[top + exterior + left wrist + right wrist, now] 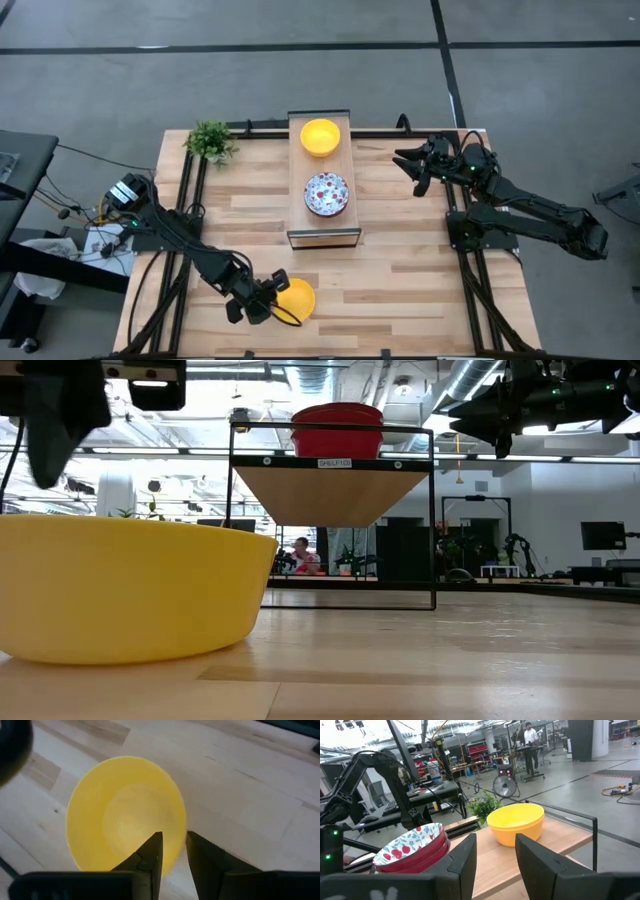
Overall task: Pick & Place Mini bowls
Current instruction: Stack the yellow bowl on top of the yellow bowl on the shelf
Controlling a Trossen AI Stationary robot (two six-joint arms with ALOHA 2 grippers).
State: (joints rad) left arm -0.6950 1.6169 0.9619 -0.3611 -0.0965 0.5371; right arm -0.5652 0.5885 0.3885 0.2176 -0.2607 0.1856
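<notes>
A plain yellow mini bowl [298,299] rests on its base on the table near the front edge, left of the middle; it fills the low view's left [130,590]. My left gripper [174,836] is open and slants down over that bowl's near rim [181,831], one finger inside and one outside. A second yellow bowl [320,137] and a white floral bowl [327,194] sit on the wooden shelf [345,165] at the table's middle. My right gripper [495,852] hangs open and level in the air to the right of the shelf [410,165].
A small green potted plant [210,141] stands at the far left corner. The shelf's black frame [432,520] rises above the table top. Bare wood lies right of the front bowl [420,290]. People work in the room behind.
</notes>
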